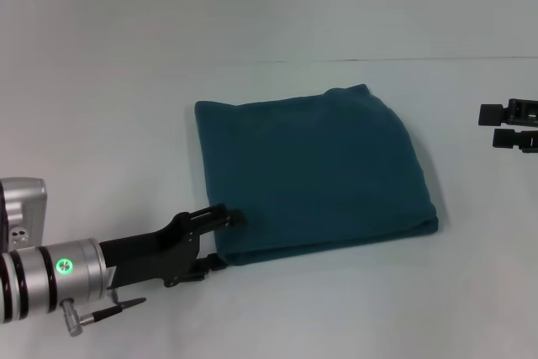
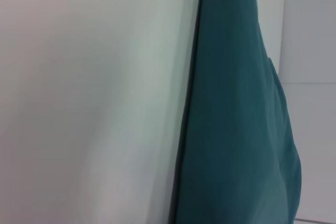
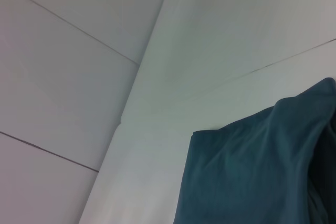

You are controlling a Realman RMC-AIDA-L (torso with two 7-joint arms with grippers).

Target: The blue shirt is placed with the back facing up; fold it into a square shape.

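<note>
The blue shirt (image 1: 315, 172) lies on the white table (image 1: 101, 140), folded into a rough square with its plain side up; no lettering shows. My left gripper (image 1: 225, 240) is at the shirt's near left corner, open, with one fingertip (image 1: 236, 217) touching the left edge and the other by the near corner. My right gripper (image 1: 499, 126) is open and empty, off the shirt's right side and clear of it. The shirt also shows in the left wrist view (image 2: 236, 129) and the right wrist view (image 3: 252, 171).
The white table runs on around the shirt on all sides. Its far edge (image 1: 378, 60) meets a pale wall behind.
</note>
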